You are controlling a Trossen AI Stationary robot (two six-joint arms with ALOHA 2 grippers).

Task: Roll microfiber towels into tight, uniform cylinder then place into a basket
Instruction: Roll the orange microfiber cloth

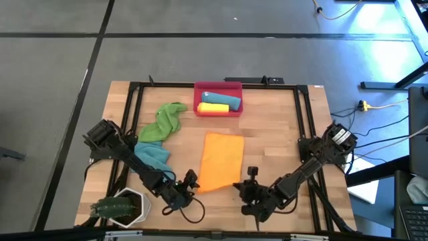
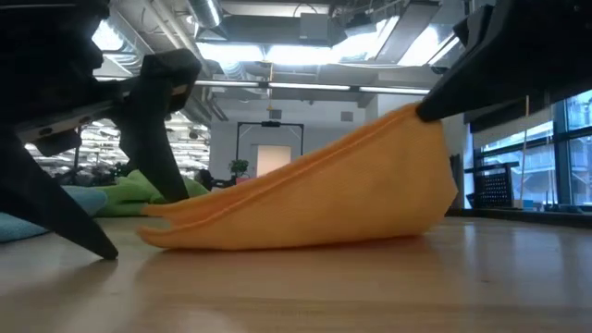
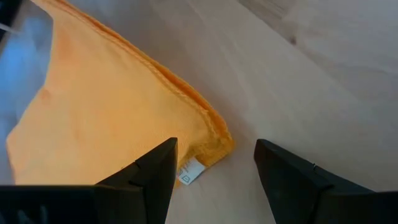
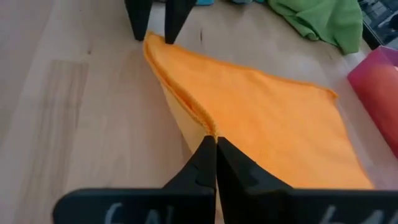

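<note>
The orange towel (image 1: 222, 159) lies in the middle of the table, its far part flat on the wood. My right gripper (image 4: 216, 140) is shut on its near right corner, which is raised. My left gripper (image 3: 216, 144) is open at the near left corner (image 3: 214, 142). That corner, with a white tag (image 3: 191, 171), rests on the table between the fingers. The red-pink basket (image 1: 234, 86) at the far edge holds a teal roll (image 1: 221, 98) and a yellow roll (image 1: 212, 108). A green towel (image 1: 167, 120) and a teal towel (image 1: 152, 154) lie crumpled at the left. My left gripper: I cannot tell whether its open fingers touch the corner lying between them. My right gripper pinches the towel's near right corner (image 4: 210, 129) between its two shut fingers, slanting down from the near right. More than one layer shows at the hemmed edge there. The corner (image 2: 418, 113) is lifted clear, and the cloth slopes down to the table.
A white hexagonal pot with a green plant (image 1: 124, 206) stands at the near left corner of the table. A black frame (image 1: 134, 100) runs along the table's left, far and right sides. Bare wood (image 1: 281, 134) lies right of the orange towel.
</note>
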